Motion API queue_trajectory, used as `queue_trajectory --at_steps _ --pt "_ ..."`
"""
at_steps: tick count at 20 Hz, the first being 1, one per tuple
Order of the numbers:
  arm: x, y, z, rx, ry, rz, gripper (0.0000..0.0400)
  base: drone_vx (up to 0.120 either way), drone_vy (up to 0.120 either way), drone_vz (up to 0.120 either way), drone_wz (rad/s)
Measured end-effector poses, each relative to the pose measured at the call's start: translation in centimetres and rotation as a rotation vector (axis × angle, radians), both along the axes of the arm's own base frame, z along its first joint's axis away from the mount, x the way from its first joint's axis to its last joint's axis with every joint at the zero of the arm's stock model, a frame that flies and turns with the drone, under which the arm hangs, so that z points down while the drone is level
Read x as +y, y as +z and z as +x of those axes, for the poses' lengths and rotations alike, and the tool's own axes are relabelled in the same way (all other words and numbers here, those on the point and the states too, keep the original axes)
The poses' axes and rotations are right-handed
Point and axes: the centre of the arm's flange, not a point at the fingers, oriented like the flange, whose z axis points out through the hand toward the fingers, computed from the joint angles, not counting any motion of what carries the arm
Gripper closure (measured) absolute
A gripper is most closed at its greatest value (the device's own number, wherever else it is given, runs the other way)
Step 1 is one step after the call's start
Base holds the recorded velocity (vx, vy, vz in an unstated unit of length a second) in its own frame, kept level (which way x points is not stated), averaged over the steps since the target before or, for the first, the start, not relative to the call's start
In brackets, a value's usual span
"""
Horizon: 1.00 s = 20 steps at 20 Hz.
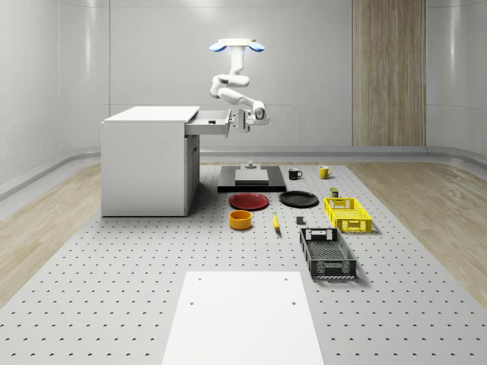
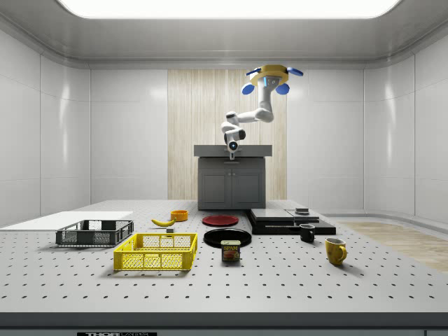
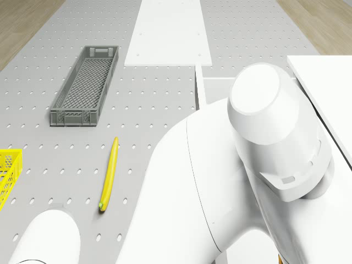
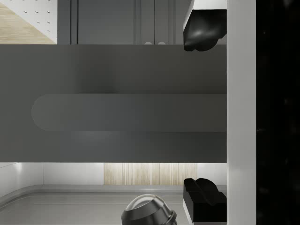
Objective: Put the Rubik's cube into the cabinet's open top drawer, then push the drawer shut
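Drawer (image 1: 211,122) of the cabinet (image 1: 144,160) stood pulled out; the Rubik's cube we could not make out. Our drone (image 1: 237,46) hovered beside the cabinet, above the tabletop (image 1: 114,266), with the tool (image 1: 245,122) at the drawer's front, fingers (image 4: 201,28) spread wide, gripping nothing.

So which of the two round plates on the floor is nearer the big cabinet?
The red plate. It lies closer to the white cabinet than the black plate, which sits further toward the whole-scene view's right, by the yellow basket.
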Motion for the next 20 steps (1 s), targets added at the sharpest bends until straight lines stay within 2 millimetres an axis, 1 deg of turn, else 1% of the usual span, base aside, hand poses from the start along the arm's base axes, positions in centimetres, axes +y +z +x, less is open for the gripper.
queue_trajectory --at_steps 11,20 --pt "3.5 0.0 0.0 0.000 0.000 -0.001 0.0000 0.000 0.000 0.000 0.000" --pt "7.8 0.0 0.0 0.002 0.000 0.000 0.0000 0.000 0.000 0.000 0.000"
